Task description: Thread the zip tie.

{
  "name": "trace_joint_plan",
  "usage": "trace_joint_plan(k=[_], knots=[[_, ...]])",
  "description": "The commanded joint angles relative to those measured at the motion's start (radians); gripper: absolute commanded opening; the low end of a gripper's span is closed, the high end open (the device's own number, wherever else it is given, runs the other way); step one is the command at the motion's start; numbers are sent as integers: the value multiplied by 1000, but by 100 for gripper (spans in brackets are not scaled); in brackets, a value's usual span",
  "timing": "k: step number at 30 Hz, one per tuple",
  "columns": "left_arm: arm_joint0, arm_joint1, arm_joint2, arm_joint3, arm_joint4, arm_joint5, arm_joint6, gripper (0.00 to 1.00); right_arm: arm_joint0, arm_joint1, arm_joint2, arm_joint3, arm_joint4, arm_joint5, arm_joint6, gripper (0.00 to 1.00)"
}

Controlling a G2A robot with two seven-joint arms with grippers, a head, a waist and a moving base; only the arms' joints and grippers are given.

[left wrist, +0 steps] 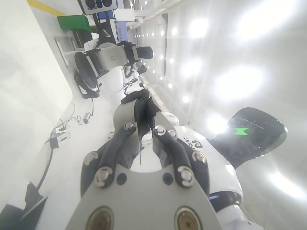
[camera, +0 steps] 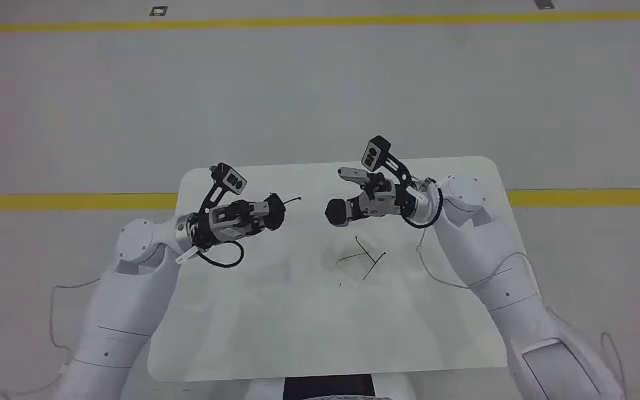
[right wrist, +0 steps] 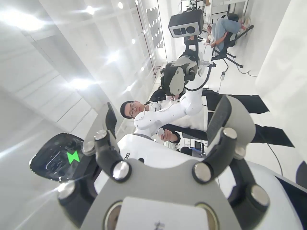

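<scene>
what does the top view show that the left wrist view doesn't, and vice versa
Top view: loose zip ties lying on the table near the right arm. Left wrist view: the held zip tie, its tail running back inside the left gripper. Both: the left gripper pinching that tie and the right gripper open, facing it.
</scene>
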Motion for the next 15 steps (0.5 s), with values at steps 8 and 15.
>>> trace_joint_plan(k=[8,15], knots=[[-3,13,5,19,58,38,-78,0,0,8,8,-16,-35,31,-5,100],[19,23,-15,38,52,23,-86,0,20,7,-19,-11,-34,56,40,70]])
